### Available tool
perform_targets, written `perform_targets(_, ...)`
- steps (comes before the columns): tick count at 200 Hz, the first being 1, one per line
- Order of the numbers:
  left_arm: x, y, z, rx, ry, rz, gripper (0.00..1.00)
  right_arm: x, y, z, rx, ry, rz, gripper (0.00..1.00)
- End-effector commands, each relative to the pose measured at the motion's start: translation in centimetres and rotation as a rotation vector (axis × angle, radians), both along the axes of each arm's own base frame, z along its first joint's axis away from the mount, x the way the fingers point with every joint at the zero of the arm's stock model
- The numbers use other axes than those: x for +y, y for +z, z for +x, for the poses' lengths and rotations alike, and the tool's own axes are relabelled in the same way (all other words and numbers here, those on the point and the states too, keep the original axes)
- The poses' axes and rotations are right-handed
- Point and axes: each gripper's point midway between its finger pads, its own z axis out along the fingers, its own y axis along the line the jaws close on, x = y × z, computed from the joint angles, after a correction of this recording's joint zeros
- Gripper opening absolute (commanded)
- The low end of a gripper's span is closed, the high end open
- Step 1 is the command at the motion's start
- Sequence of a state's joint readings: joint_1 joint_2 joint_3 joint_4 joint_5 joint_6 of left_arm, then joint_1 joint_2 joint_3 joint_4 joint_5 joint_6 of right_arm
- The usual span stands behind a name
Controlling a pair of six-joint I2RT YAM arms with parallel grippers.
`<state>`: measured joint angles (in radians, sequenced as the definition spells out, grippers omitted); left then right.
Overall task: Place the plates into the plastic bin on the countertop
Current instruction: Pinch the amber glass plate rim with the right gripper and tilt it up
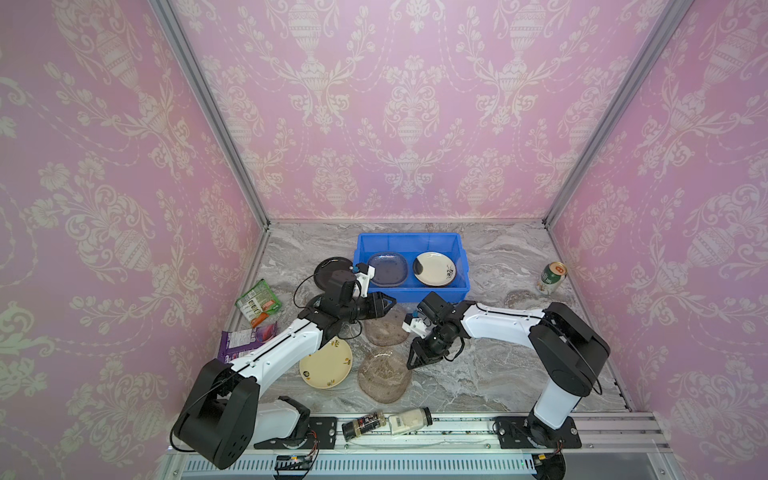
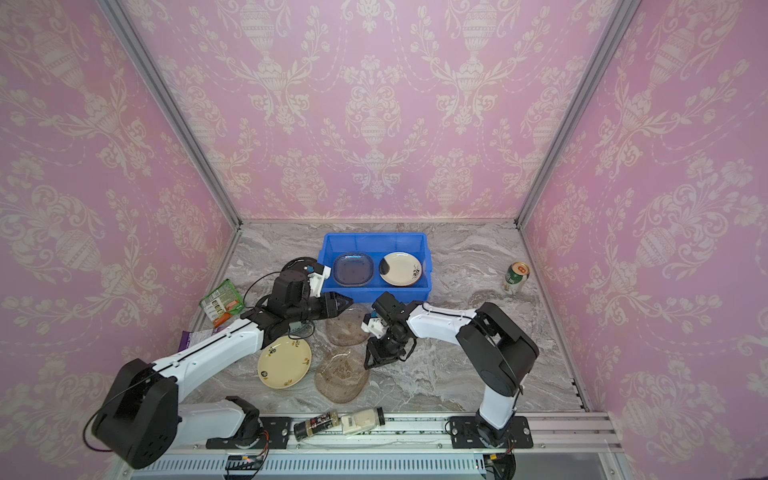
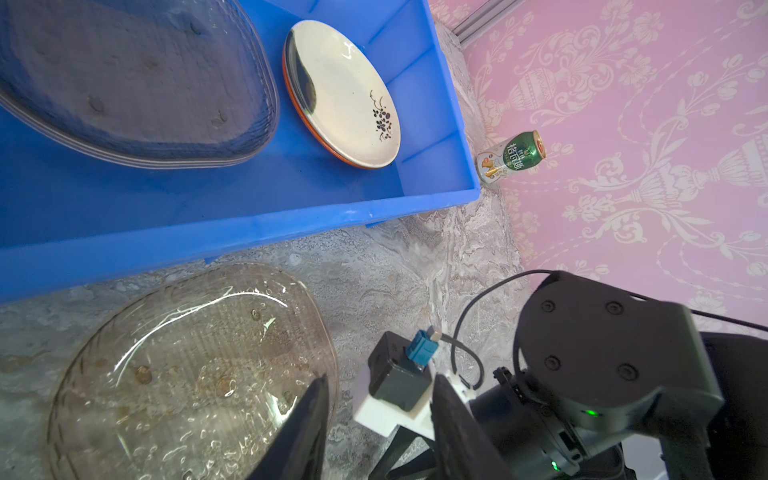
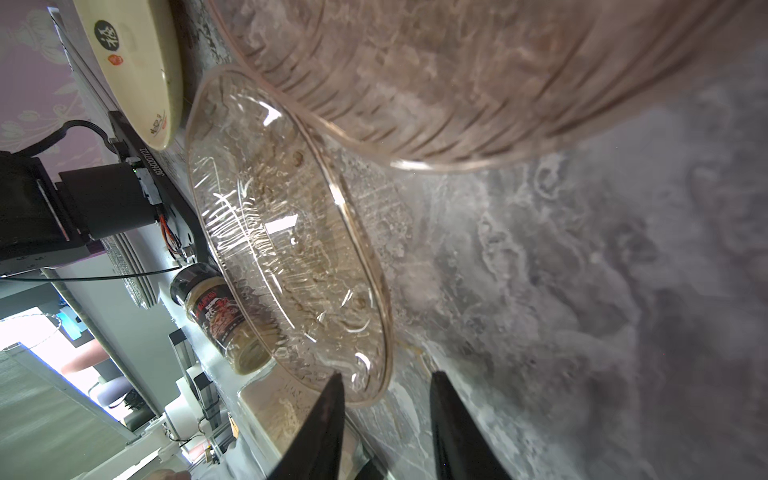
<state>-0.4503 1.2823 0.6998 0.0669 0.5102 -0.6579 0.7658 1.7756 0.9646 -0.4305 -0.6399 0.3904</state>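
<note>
blue plastic, the bin (image 1: 409,239) sits toward the back of the marbled tabletop (image 1: 498,365) with plates already in it side by side: a clear square plate (image 1: 387,269) and a cream flowered plate (image 1: 434,269), which in the left wrist view shows its orange outer side. outside, a black plate (image 1: 328,266) lies just beside the bin's wall on the left arm's side, partly hidden by that arm. in front of the bin lie two brownish see-through plates, the farther brown plate (image 1: 388,332) and the nearer brown plate (image 1: 384,376), close together, and a pale yellow plate (image 1: 326,365) lies beside the nearer one, its edge under the left arm. the left tool (image 1: 390,304) hovers over the far edge of the farther brown plate, near the bin's front wall, its jaws parted and gripping nothing. the right tool (image 1: 411,365) is at the edge of the nearer brown plate, jaws parted too, with the plate's rim showing between them in the right wrist view; whether they touch it i cannot tell. a green can (image 1: 552,277) stands well apart near the side wall. a spice jar (image 1: 365,426) lies on the rail (image 1: 602,424) in front.
</note>
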Motion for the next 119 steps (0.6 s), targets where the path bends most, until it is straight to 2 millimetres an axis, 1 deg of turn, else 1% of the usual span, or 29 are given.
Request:
perform_targets(1, 0.0, 0.6, 0.0, -0.018, 0.02, -0.013, 0.43, 1.2, -0.4, -0.4, 0.026, 0.02, 0.032, 0.34)
perform_targets(42, 0.1, 0.2, 0.0, -0.011, 0.024, -0.012, 0.43, 1.4, -0.8, -0.4, 0.034, 0.015, 0.025, 0.3)
perform_targets(77, -0.1, -0.1, 0.2, -0.001, 0.021, -0.017, 0.43, 1.3, -1.3, -0.3, 0.042, 0.003, 0.009, 0.24)
perform_targets(119, 0.0, -0.1, 0.2, -0.001, 0.022, -0.014, 0.43, 1.2, -1.4, -0.2, 0.04, -0.006, 0.002, 0.18)
